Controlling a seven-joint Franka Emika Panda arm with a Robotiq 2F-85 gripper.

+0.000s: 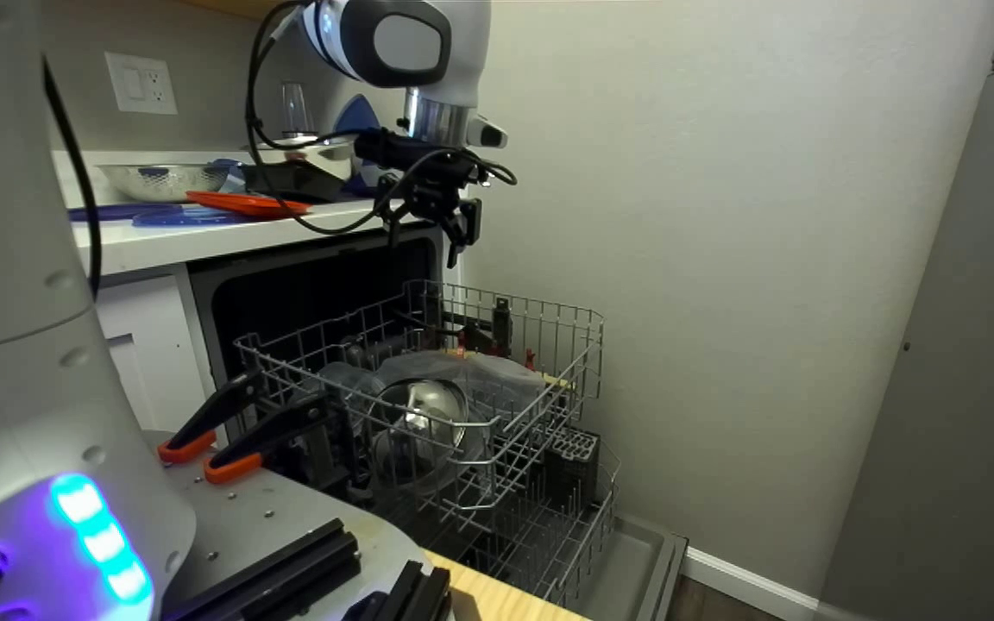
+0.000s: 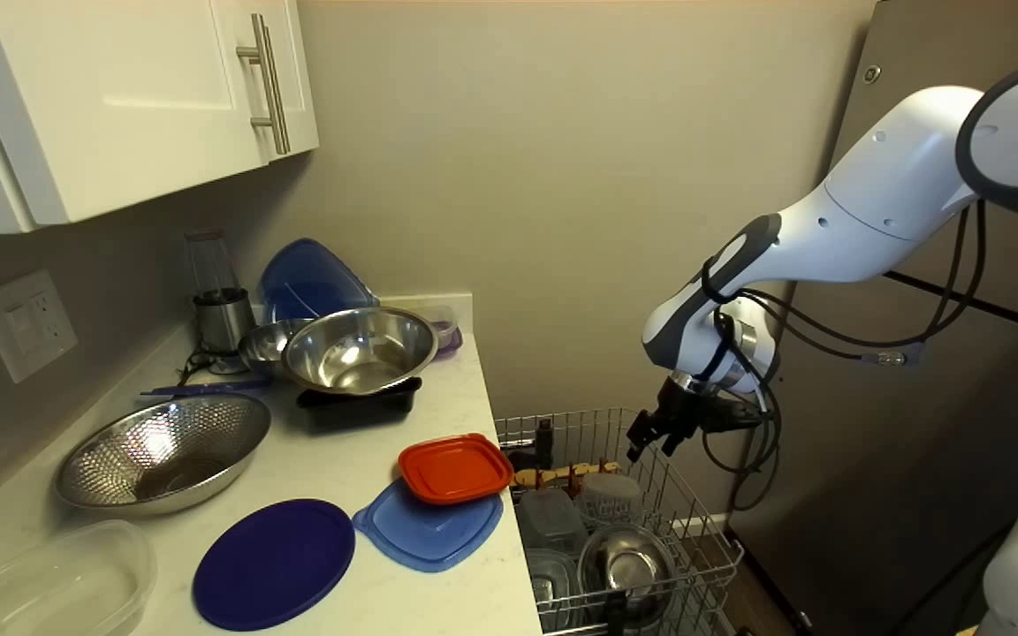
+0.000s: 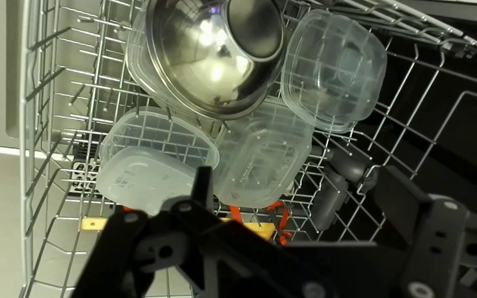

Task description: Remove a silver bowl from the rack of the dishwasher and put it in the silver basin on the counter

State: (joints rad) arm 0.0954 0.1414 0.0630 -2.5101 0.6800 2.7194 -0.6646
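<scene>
The silver bowl (image 1: 432,404) lies bottom-up and tilted in the front of the rack (image 1: 544,306). It also shows in an exterior view (image 2: 628,570) and at the top of the wrist view (image 3: 218,62). The dishwasher (image 1: 316,289) is open with the rack pulled out. The silver basin (image 2: 359,353) sits on a black container on the counter (image 2: 319,464); cables partly cover it in an exterior view (image 1: 329,159). My gripper (image 1: 424,244) is open and empty, fingers down, high above the rack and off to the side of the bowl. The wrist view shows its spread fingers (image 3: 300,182).
Clear plastic containers (image 3: 263,161) stand around the bowl. Yellow-handled utensils (image 3: 259,228) lie beyond them. On the counter are a colander (image 2: 164,450), a red lid (image 2: 456,468), blue lids (image 2: 275,565) and a blender (image 2: 224,318). The wall (image 1: 721,259) is beside the rack.
</scene>
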